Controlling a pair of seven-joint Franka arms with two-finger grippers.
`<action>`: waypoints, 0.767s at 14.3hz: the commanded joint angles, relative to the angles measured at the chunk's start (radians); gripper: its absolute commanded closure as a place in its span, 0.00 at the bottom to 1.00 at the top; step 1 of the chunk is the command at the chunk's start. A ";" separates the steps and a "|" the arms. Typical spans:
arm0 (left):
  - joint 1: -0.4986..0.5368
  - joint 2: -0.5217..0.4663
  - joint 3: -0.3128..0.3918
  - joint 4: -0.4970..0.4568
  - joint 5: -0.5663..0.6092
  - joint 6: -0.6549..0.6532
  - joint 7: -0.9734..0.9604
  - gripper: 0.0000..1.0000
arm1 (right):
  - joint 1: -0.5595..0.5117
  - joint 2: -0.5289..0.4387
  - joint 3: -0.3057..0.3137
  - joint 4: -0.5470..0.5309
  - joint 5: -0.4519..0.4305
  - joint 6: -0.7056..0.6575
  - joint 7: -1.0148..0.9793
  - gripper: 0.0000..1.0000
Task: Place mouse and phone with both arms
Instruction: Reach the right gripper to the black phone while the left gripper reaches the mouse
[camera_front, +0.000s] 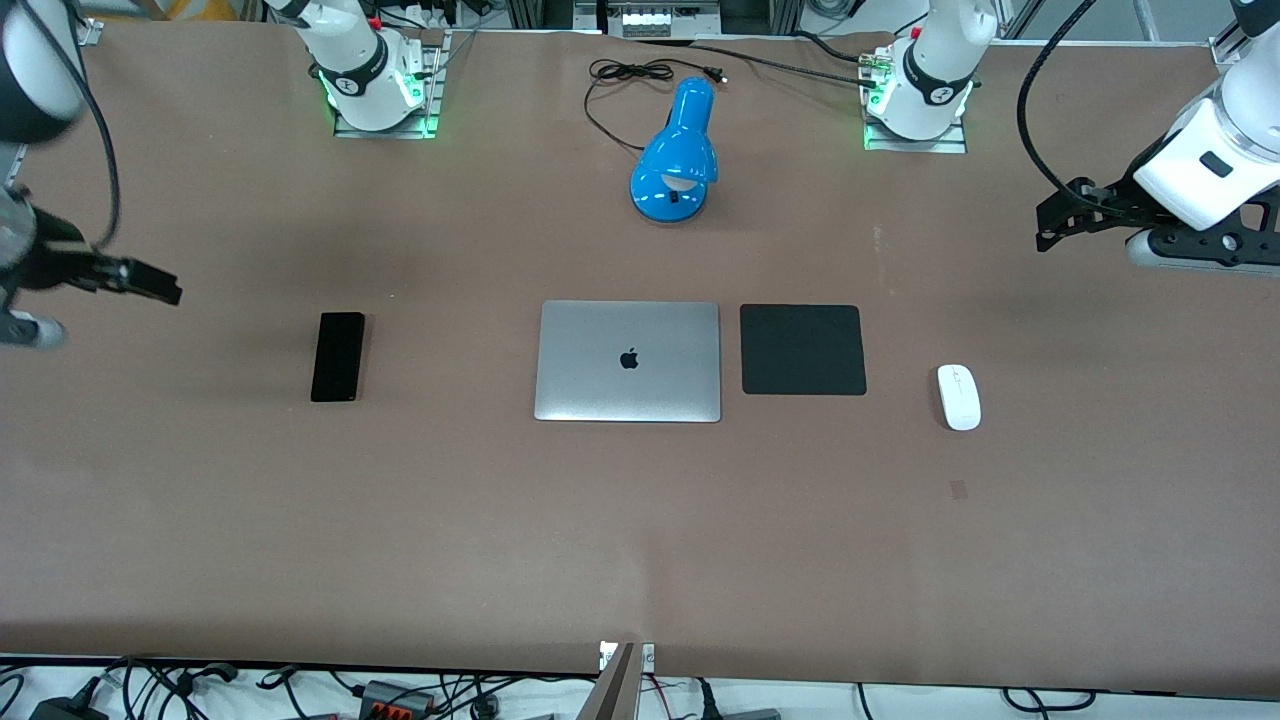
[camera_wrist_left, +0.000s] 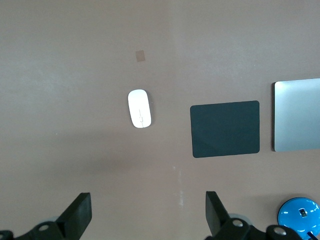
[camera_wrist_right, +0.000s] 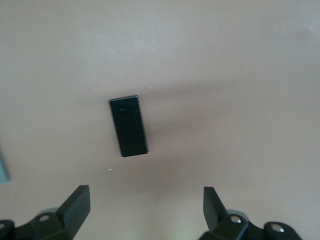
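The left end effector (camera_front: 1050, 225) hangs above the table (camera_front: 640, 540) with fingers spread wide; its wrist view shows the mouse (camera_wrist_left: 139, 108) lying below and ahead, apart from the mouse pad (camera_wrist_left: 225, 129). The right end effector (camera_front: 150, 280), also spread, looks down on the phone (camera_wrist_right: 128, 126), lying flat. Only the front view shows the lamp's cord (camera_front: 630, 75).

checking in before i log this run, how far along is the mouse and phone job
Nothing looks placed yet. The small white oval mouse lies on the brown table beside the square black mouse pad, and the slim black phone lies toward the right arm's end. Neither is in hand: the left gripper and right gripper hang open and empty above them. Both grasps and placements remain.
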 joint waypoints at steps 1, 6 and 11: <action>0.003 -0.007 -0.005 0.003 0.014 -0.002 -0.002 0.00 | -0.002 0.134 0.010 0.033 -0.022 0.056 0.016 0.00; -0.005 0.012 -0.006 0.005 0.013 -0.103 -0.003 0.00 | -0.010 0.357 0.012 0.018 0.055 0.194 0.016 0.00; 0.007 0.154 0.006 0.046 0.022 -0.103 0.008 0.00 | 0.050 0.380 0.012 -0.092 0.046 0.308 0.016 0.00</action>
